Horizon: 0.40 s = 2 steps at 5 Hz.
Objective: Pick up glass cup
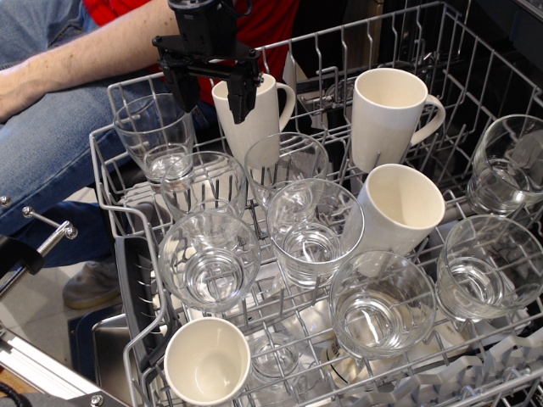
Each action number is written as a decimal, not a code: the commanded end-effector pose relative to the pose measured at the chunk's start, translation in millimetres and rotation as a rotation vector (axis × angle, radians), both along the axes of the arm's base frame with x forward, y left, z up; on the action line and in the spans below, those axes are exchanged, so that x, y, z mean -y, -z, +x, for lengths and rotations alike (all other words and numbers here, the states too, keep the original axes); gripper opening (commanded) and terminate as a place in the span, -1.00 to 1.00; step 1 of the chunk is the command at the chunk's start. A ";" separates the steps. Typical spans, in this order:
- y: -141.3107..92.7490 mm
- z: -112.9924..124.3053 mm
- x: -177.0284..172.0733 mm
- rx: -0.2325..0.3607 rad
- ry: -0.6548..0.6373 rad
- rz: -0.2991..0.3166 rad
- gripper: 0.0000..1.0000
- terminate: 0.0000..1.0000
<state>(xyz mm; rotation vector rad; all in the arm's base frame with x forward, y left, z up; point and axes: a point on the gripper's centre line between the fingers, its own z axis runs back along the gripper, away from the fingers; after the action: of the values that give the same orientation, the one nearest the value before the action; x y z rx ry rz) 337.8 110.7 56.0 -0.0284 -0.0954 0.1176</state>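
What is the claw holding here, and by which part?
Nothing. The claw hangs open above the rack, between a glass cup and a white mug, gripping neither.

Nine glass cups [209, 259], three white mugs [386, 114], one small cup [206, 360]

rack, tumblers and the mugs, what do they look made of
Rack: coated metal wire, seemingly; thin grey rods, dull sheen.
Tumblers, e.g.: clear glass; wires show through, bright glints on thick bases.
Mugs, e.g.: probably glazed ceramic; opaque cream-white, smooth gloss.
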 end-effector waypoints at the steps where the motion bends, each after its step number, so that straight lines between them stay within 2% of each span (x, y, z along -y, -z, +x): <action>1: 0.0 0.0 0.0 0.000 0.000 0.000 1.00 -1.00; 2: 23.6 3.4 1.9 0.013 0.016 0.031 1.00 -1.00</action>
<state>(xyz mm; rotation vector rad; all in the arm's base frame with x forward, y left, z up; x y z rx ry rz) 336.5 108.2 13.9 -0.0119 -0.0739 0.1026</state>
